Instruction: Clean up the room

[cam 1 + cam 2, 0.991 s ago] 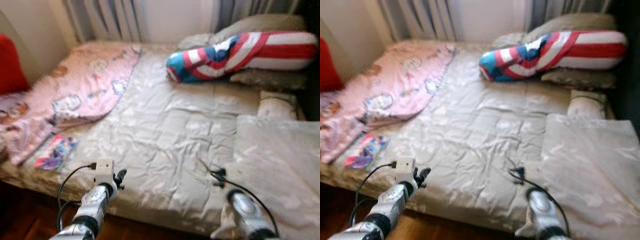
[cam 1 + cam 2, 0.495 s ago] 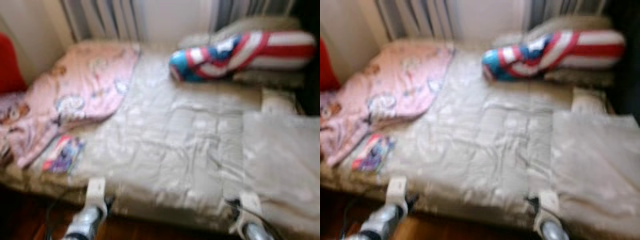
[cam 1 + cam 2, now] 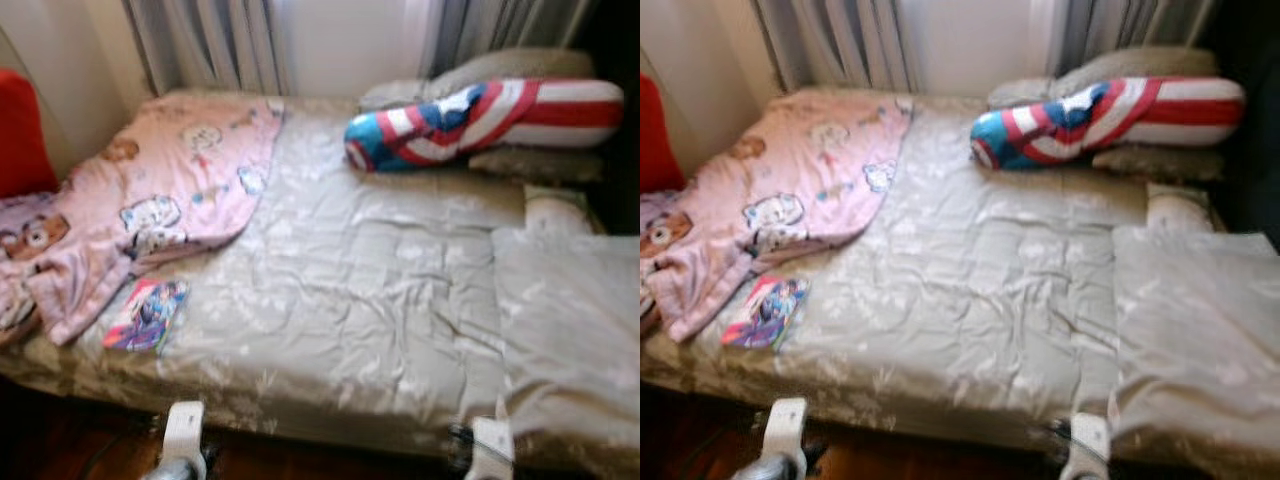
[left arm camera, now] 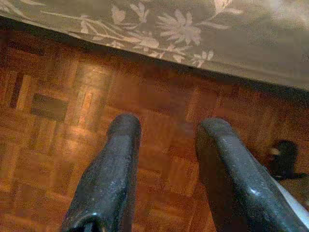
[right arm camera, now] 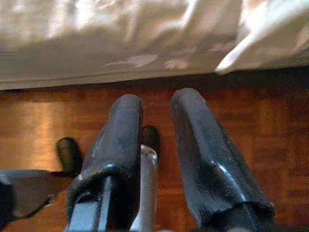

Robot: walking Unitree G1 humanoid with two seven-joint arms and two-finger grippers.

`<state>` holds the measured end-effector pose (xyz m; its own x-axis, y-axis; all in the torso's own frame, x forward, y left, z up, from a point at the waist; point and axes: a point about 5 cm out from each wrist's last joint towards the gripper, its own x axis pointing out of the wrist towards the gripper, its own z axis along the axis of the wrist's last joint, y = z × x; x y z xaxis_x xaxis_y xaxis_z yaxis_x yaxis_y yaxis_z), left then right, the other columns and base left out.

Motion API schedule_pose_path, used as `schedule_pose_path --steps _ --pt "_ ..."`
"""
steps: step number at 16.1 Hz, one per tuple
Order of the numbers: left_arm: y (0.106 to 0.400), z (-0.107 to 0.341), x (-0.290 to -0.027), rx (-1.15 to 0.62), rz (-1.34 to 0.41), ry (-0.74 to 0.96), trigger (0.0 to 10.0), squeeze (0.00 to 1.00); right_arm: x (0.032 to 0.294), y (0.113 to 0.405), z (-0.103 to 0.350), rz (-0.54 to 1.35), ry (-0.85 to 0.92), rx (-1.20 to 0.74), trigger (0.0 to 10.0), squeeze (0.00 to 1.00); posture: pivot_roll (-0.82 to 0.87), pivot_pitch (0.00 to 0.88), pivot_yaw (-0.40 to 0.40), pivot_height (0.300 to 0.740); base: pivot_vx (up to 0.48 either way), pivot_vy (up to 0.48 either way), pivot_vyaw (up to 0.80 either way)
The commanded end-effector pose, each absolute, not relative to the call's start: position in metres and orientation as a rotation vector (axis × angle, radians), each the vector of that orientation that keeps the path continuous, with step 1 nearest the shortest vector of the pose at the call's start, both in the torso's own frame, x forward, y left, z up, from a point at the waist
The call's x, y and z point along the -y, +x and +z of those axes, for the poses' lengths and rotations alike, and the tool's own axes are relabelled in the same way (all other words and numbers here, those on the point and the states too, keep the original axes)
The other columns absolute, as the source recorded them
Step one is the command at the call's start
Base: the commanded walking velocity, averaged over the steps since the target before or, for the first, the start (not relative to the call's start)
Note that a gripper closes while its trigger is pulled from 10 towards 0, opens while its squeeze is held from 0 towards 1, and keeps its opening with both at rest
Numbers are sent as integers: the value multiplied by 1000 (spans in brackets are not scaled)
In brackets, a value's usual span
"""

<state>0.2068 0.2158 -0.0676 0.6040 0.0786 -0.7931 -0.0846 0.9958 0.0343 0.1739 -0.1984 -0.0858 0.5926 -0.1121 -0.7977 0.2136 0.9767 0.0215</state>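
**Both claws low at the bed's near edge**

The left gripper (image 4: pixel 164 130) hangs over the parquet floor (image 4: pixel 58 145), its fingers spread apart and holding nothing; the bedspread's (image 3: pixel 370 290) flowered hem lies just ahead of it. The right gripper (image 5: pixel 157 108) also hangs over the floor, fingers parted by a narrow gap, empty. Beyond the left gripper, on the bed, lies a colourful book (image 3: pixel 146 314), touching the pink blanket (image 3: pixel 170 190) behind it. Farthest off, beyond the right gripper, a striped bolster (image 3: pixel 480 120) rests against grey pillows (image 3: pixel 520 65) near the curtains (image 3: pixel 210 45).
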Motion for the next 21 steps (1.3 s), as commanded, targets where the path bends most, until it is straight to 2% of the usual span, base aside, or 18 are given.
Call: schedule_pose_path --steps 1,7,21 --pt "205 -70 -209 -935 77 -2 10000 0 203 166 -89 -208 125 -945 10000 0 -30 52 39 740 0 285 0" --pt "199 -74 -205 -961 61 2 10000 0 199 152 -95 -194 130 -989 10000 0 -28 86 36 740 0 286 0" --pt "192 -78 -206 -981 59 -2 10000 0 190 155 -95 -152 135 -996 10000 0 -26 109 30 740 0 285 0"
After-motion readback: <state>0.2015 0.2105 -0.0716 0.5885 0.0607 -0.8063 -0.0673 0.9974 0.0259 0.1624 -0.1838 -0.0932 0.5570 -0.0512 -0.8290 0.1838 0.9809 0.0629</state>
